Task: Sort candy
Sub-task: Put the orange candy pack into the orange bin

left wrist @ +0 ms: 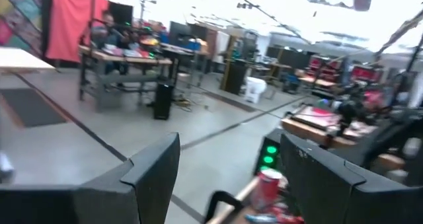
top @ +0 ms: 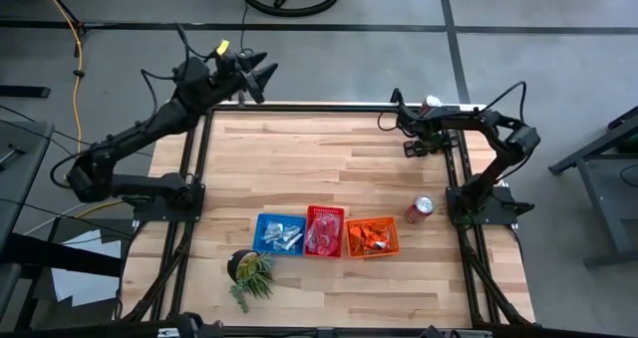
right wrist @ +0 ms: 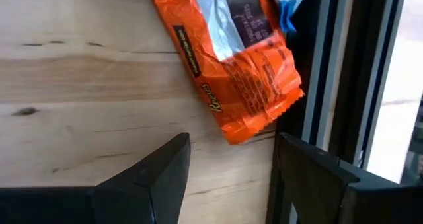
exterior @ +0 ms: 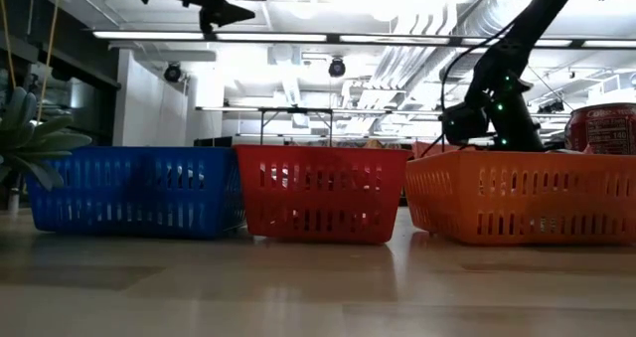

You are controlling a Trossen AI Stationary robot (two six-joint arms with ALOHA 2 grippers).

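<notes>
Three small baskets stand side by side near the table's front: blue (top: pixel 267 221) with blue and silver candy (top: pixel 286 238), red (top: pixel 325 210) with pink candy (top: pixel 321 235), and orange (top: pixel 371 221) with orange candy (top: pixel 372 240). An orange candy bag (right wrist: pixel 231 65) lies flat on the wood by the table's far right corner, against the dark frame rail. My right gripper (right wrist: pixel 231 168) (top: pixel 409 131) hangs open just above the table, short of the bag's near end and touching nothing. My left gripper (top: pixel 261 76) (left wrist: pixel 231 178) is open and raised high over the far left corner, pointing level.
A red soda can (top: pixel 419 209) stands right of the orange basket. A small green potted plant (top: pixel 249 271) sits in front of the blue basket. Black frame rails (top: pixel 329 107) run along the table's far and side edges. Bare wood (top: pixel 319 159) spreads across the table's middle.
</notes>
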